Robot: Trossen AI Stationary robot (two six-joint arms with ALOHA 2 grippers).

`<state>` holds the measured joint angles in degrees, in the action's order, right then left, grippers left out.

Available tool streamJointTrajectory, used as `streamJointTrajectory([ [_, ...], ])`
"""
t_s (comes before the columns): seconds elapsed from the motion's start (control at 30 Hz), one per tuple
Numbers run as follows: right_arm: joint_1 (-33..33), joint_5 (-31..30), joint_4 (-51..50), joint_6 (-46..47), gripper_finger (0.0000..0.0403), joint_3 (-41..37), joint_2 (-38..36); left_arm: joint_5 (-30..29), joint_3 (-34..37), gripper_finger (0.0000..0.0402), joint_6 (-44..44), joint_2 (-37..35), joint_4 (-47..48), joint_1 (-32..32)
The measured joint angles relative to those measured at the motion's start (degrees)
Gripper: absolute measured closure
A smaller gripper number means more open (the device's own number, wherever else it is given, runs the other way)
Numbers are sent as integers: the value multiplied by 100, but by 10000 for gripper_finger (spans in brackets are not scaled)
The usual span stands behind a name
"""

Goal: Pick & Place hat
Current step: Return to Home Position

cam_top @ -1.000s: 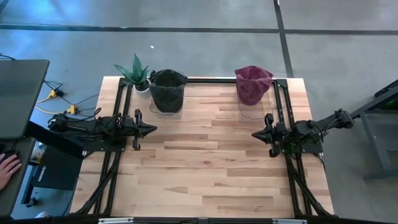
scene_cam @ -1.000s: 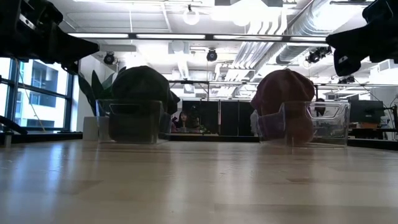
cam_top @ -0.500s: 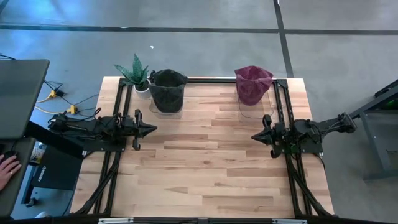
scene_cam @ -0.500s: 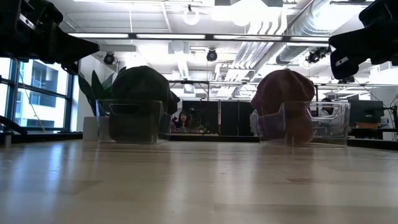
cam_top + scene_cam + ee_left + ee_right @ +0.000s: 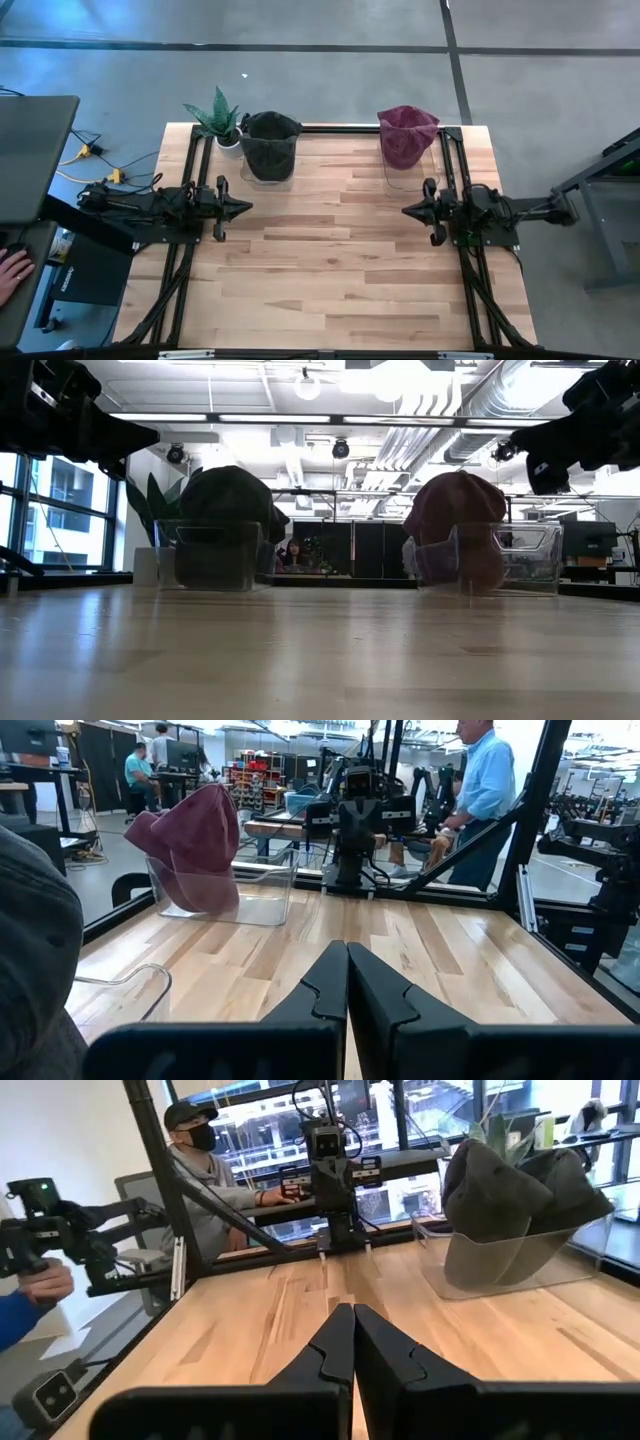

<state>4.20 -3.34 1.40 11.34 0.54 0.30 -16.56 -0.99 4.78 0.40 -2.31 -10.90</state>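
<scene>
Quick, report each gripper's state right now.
Left gripper: shut, empty, above the table near its left side.
Right gripper: shut, empty, near the right side.

Black cap (image 5: 270, 138) is in, stuffed down into the left transparent bin (image 5: 205, 565) at about 11 o'clock on the desk (image 5: 330, 270), its dark crown bulging well above the clear rim. Over at 1 o'clock the red cap (image 5: 405, 135) is crumpled in the right transparent bin (image 5: 535, 565), its maroon fabric heaped high at one end and rising over the rim.
</scene>
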Motion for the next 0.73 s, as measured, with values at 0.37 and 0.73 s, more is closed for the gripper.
streamJointTrajectory([
  [0.37, 382, -159, 24, -320, 403, 0, 0, -2, 0, 401, 13, 0, 2, 0],
  [0.73, 383, 25, -1, -375, 403, -2, 0, 293, 1, 401, 186, 154, 36, 3],
])
